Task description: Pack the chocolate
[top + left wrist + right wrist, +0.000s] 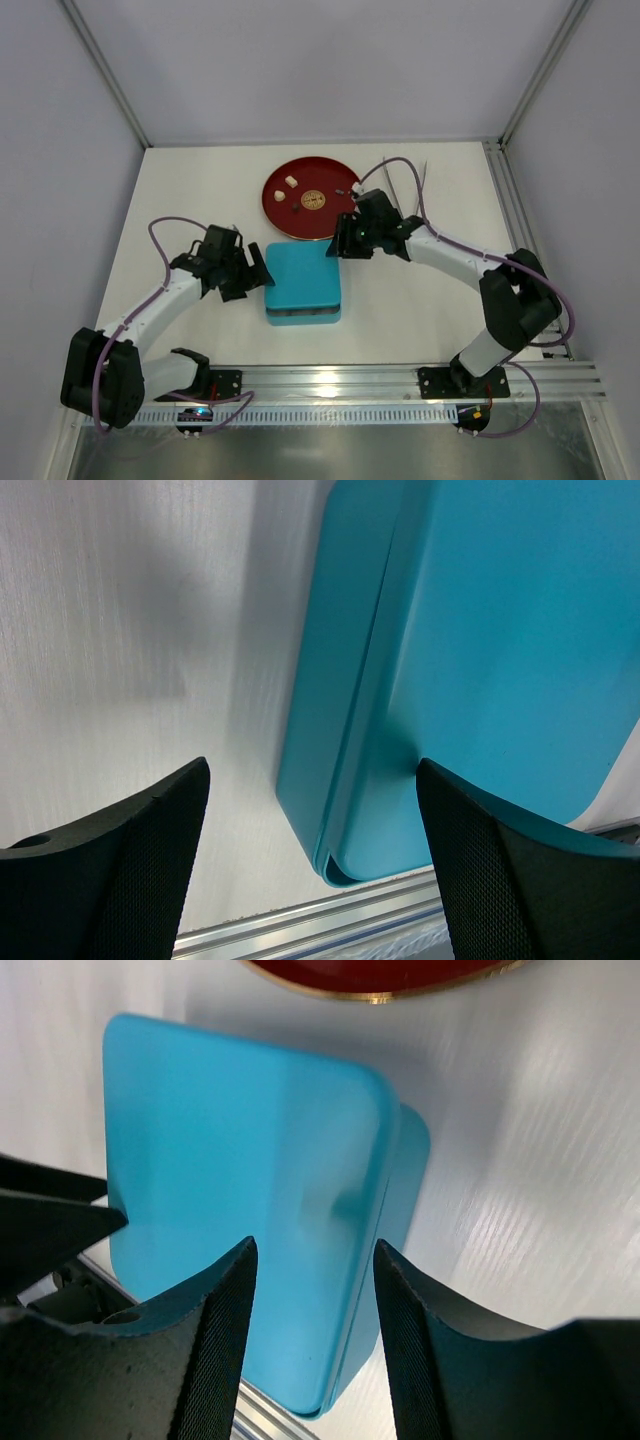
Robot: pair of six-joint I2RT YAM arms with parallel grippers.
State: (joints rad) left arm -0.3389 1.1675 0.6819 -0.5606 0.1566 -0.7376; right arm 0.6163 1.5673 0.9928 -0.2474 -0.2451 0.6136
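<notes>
**Teal box with lid ajar between two empty claws, sweets on the red plate**

On the left, the left claw [262, 264] stands wide and holds nothing. Its matt black fingers [130, 850] have a fine mesh-textured inner face. They straddle the left edge of the teal box [303, 285], one finger over the white bench [200, 190] and the other over the lid; whether it touches the lid cannot be told. The bench surface has a fine ribbed grain.

The box sits mid-bench with its lid ajar at the front. It is square with rounded corners, smooth and plastic-looking, with a thin seam where lid meets base.

Just behind it lies a round, glossy red plate [285, 215] with a gold rim. The chocolate [291, 181] is on this plate: tiny pieces, one cream-white and blocky, one tan and round, a few dark specks.

On the right, the right claw [340, 242] is partly spread and empty, above the box's far right corner, close to the plate's rim.
</notes>
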